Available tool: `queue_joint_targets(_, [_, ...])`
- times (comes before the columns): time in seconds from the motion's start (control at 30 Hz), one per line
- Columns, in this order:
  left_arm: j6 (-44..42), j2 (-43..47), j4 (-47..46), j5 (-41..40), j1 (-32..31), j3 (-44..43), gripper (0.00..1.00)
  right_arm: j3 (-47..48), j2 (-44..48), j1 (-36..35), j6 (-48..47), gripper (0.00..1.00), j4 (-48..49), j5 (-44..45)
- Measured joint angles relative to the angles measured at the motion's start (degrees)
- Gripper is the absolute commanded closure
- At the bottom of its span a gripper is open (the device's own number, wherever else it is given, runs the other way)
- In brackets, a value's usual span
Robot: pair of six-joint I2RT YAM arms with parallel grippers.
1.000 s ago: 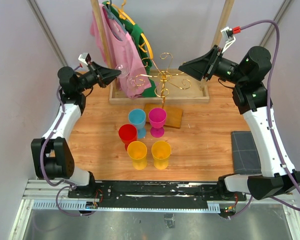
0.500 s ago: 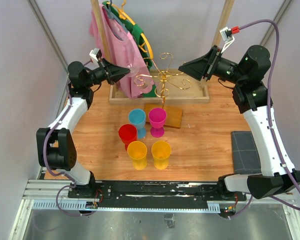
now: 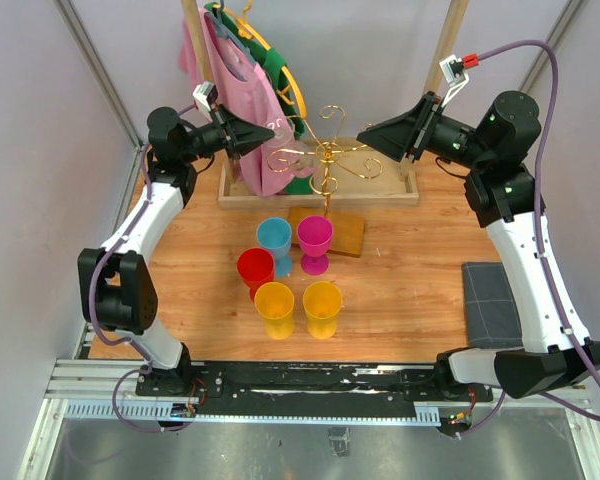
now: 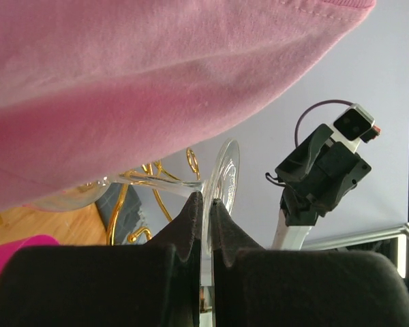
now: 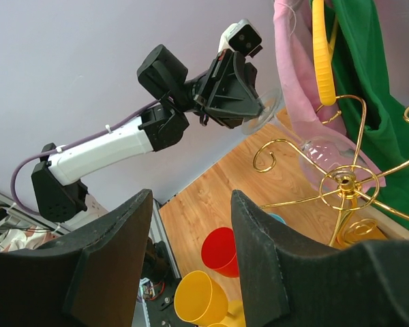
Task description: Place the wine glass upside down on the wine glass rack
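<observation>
My left gripper is shut on the flat foot of the clear wine glass. The glass lies roughly sideways. Its stem runs left to the bowl under a pink garment. In the right wrist view the bowl hangs just beside the curled arms of the gold wine glass rack. The rack stands on a small wooden base mid-table. My right gripper is open and empty, held high just right of the rack top.
A wooden-post clothes rail with a pink garment and a green garment stands in a wooden tray behind the rack. Blue, magenta, red and two yellow cups stand in front. A dark mat lies right.
My left arm has moved slightly right with the glass, by the pink garment beside the rack. The right arm has not moved.
</observation>
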State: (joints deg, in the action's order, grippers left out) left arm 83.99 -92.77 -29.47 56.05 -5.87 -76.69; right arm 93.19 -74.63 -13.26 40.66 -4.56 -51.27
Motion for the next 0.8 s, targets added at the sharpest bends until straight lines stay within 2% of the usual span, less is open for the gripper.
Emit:
queue_joint_targets(0.23, [-4.9,-1.97,6.99,-0.96,-1.38,-4.98,1.0,-1.31,0.61,0.0,0.0,0.49,-0.04,0.31])
queue_joint_targets(0.47, [-14.21,-5.84,20.65,-3.98,-2.8,-15.23,1.0,-2.49,1.25,0.0,0.0,0.49,-0.02,0.33])
queue_joint_targets(0.8, [-16.39,-5.95,22.82,-5.09,-3.98,-13.46,1.0,-3.15,1.68,0.0,-0.04,0.49,-0.02,0.35])
